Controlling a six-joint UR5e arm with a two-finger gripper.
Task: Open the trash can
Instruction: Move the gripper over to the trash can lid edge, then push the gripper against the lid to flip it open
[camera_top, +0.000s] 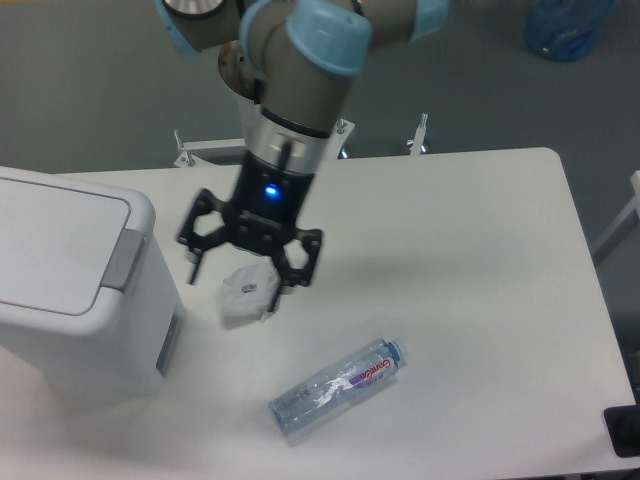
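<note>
Trash can (70, 290): big white boxy bin at left edge of table, partly cut off by frame. Lid flat and down. Grey push-button (122, 260) on rim at its right side, facing the arm.
Gripper (243, 270): fingers spread apart, nothing between them. Points downward, blue light lit on body. Hangs over the table just right of the bin, near the button but apart from it.
Arm (300, 80): grey w/ light-blue caps, comes down from top centre, leaning left toward bin.
Crumpled wrapper (245, 297): white, lies on table directly under/behind gripper, partly hidden by right finger. Just beside bin's lower right corner, not touching.
Plastic bottle (335, 388): clear, blue cap, red label, lying on its side, cap end toward upper right. Well apart from bin, in front of gripper.
Table (470, 280): white, rounded corners.
</note>
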